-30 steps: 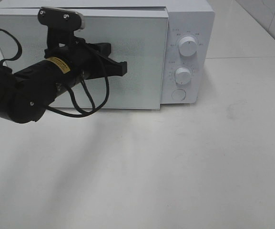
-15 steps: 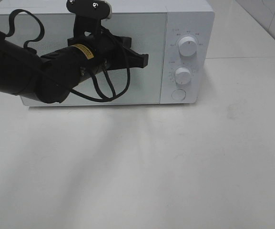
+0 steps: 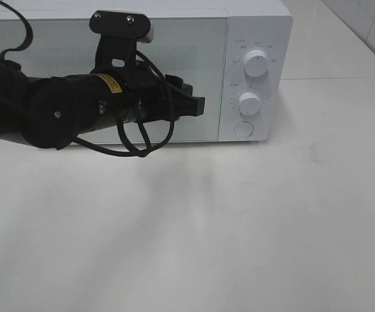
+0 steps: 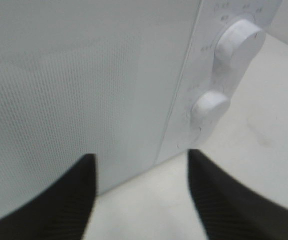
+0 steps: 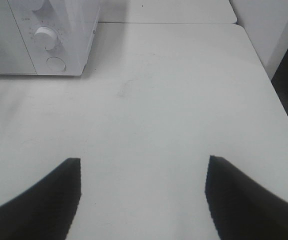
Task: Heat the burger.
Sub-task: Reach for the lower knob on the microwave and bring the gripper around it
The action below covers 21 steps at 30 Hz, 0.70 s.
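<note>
One microwave (image 3: pixel 268 29) on one desk (image 3: pixel 252 227). The microwave has one door (image 3: pixel 197 45), two knobs, an upper knob (image 3: pixel 257 64) and a lower knob (image 3: pixel 249 102), and one button (image 3: pixel 244 129) below them. One arm (image 3: pixel 51 117) crosses the microwave's front. Two grippers: the left gripper (image 4: pixel 141 195) near the microwave's door, the right gripper (image 5: pixel 144 200) well apart from the microwave, two jaws each.

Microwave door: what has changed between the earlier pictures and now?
The door was ajar and is now shut. The left gripper moved right along it, then slightly down, and its jaws have opened, holding nothing. The knobs and the table stayed as they were.
</note>
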Each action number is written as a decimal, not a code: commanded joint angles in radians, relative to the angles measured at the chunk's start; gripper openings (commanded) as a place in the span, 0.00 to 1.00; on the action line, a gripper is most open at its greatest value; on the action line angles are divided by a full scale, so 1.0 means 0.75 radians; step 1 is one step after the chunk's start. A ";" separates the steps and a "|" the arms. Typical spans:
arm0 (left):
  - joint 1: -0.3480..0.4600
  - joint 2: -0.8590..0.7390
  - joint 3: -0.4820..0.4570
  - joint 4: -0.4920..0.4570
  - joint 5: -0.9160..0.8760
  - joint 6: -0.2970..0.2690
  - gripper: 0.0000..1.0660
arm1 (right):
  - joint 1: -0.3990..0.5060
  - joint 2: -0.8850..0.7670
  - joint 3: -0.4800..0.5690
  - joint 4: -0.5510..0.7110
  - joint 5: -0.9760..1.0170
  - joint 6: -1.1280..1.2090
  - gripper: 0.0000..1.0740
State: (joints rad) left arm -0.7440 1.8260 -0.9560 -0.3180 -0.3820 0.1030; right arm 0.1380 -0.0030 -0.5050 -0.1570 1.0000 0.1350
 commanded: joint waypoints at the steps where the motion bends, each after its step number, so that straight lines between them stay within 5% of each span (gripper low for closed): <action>1: -0.005 -0.035 0.005 -0.020 0.177 -0.016 0.85 | -0.008 -0.037 0.003 -0.004 -0.004 -0.009 0.64; 2: -0.005 -0.051 0.005 -0.011 0.289 -0.007 0.95 | -0.008 -0.037 0.003 -0.004 -0.004 -0.009 0.64; 15: 0.001 -0.219 0.005 0.008 0.975 -0.011 0.94 | -0.008 -0.037 0.003 -0.004 -0.004 -0.009 0.64; 21: 0.135 -0.368 0.005 0.008 1.448 -0.035 0.94 | -0.008 -0.037 0.003 -0.004 -0.004 -0.009 0.64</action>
State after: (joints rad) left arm -0.6670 1.5810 -0.9520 -0.3130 0.6200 0.0870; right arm 0.1380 -0.0030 -0.5050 -0.1570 1.0000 0.1350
